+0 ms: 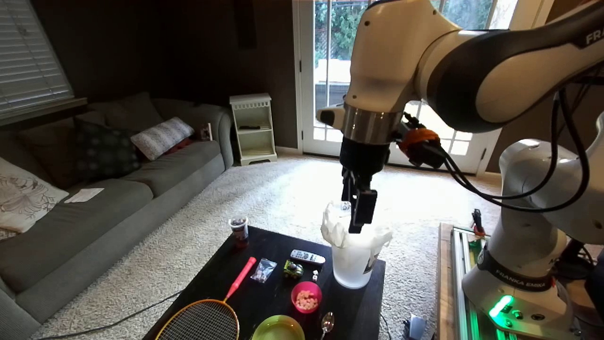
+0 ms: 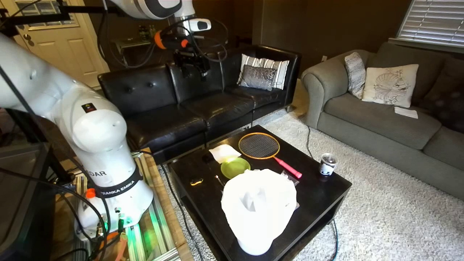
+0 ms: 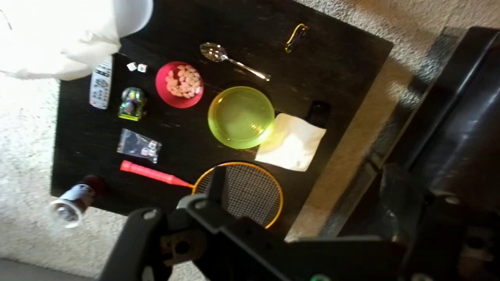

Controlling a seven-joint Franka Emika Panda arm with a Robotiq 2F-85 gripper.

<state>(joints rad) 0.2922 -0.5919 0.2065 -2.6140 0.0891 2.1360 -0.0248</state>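
Note:
My gripper (image 3: 310, 191) is open and empty, held high above the black table. It also shows in both exterior views (image 1: 361, 224) (image 2: 195, 72) and touches nothing. Below it in the wrist view lie a badminton racket (image 3: 250, 191) with a pink handle, a green bowl (image 3: 241, 117) and a white napkin (image 3: 295, 142) beside it. A pink bowl (image 3: 162, 84) holds small pale pieces. A spoon (image 3: 234, 62), a toy car (image 3: 132, 103), two white dice (image 3: 136, 67), a clear bag (image 3: 136, 144) with dice and a remote (image 3: 100, 86) lie about the table.
A lined white bin (image 2: 257, 243) stands at the table edge (image 2: 311, 221). A lidded cup (image 2: 327, 166) stands at another corner. A small black-and-yellow item (image 3: 296, 38) lies near the spoon. A black sofa (image 2: 188, 105) and a grey sofa (image 1: 89, 212) flank the table.

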